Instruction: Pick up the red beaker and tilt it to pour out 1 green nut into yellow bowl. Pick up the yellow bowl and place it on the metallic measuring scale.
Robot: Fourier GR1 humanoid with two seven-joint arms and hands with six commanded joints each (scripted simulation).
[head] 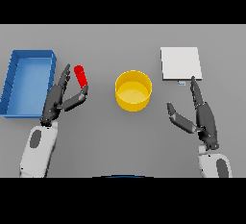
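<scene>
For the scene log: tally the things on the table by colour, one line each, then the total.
Red: 1, the red beaker
Yellow: 1, the yellow bowl
Blue: 1, the blue tray
Silver-white: 1, the metallic measuring scale
Total: 4

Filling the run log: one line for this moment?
left hand: open beside red beaker | right hand: open, idle | yellow bowl: on table
</scene>
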